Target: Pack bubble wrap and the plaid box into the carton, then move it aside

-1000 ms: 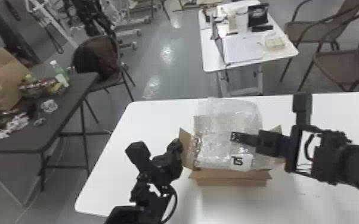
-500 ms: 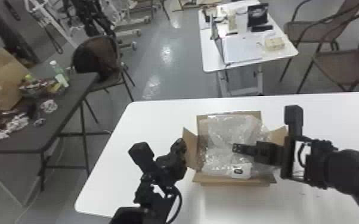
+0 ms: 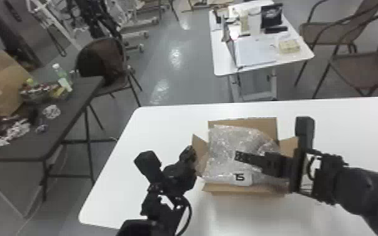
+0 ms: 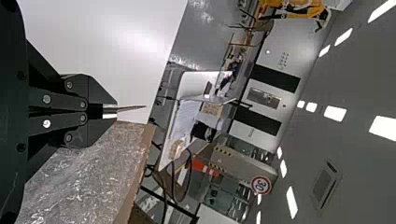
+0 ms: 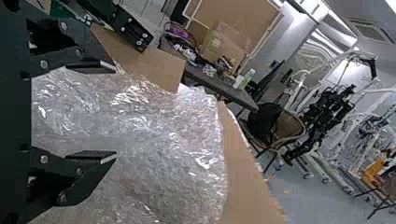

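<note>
Now that the bubble wrap (image 3: 229,141) has settled lower into the carton (image 3: 245,190), packing appears well advanced. My right hand (image 5: 115,113) is spread over the wrap; my left hand (image 4: 116,111) pinches the side flap (image 3: 199,145). Flatten the bulge before moving the carton aside.

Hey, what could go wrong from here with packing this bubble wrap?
The bubble wrap spreads across the carton's opening, so it may spring up or get in the way of closing. The right gripper has its fingers apart over the loose film and might snag it and drag it out. The left gripper is at a side flap, which could bend or tear if pulled.
</note>
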{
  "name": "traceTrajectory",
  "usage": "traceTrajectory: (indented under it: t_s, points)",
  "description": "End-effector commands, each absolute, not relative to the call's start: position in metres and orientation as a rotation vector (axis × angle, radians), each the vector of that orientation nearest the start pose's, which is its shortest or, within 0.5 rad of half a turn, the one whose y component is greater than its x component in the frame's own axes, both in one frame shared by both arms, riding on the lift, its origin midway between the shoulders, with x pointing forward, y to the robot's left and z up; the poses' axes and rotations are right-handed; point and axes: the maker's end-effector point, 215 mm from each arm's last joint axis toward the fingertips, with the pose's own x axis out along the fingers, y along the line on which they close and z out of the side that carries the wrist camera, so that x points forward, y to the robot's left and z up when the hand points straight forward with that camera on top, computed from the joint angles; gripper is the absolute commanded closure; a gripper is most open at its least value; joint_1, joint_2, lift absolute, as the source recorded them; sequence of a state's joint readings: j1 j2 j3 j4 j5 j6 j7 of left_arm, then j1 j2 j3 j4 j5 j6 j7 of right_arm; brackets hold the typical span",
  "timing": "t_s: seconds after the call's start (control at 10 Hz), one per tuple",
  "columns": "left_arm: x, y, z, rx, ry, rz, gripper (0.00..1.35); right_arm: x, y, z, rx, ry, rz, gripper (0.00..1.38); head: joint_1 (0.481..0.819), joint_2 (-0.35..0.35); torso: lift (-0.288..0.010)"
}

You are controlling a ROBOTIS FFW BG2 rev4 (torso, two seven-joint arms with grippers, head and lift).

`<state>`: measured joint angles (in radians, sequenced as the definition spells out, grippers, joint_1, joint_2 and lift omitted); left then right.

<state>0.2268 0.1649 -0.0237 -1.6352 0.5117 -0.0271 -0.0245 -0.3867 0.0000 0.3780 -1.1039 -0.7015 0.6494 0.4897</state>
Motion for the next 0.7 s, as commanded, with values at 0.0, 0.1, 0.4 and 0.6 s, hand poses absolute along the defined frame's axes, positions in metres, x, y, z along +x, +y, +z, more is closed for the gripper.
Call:
traceTrajectory:
  t_s: [0.0, 0.1, 0.4, 0.6]
  points:
    - [0.516, 0.265, -0.421, -0.353, 0.137, -0.019, 1.21, 0.534, 0.088, -0.42, 0.588, 0.65, 0.914, 0.11, 0.695, 0.35, -0.027]
    - [0.515, 0.267, -0.42, -0.354, 0.134, -0.016, 1.21, 0.536, 0.078, -0.407, 0.542, 0.625, 0.908, 0.11, 0.695, 0.35, -0.027]
    - [0.511, 0.275, -0.421, -0.36, 0.131, -0.008, 1.21, 0.544, 0.038, -0.352, 0.456, 0.465, 0.857, 0.11, 0.695, 0.339, -0.027]
    - [0.506, 0.284, -0.423, -0.36, 0.128, 0.007, 1.21, 0.54, -0.031, -0.332, 0.287, 0.319, 0.716, 0.11, 0.695, 0.311, -0.027]
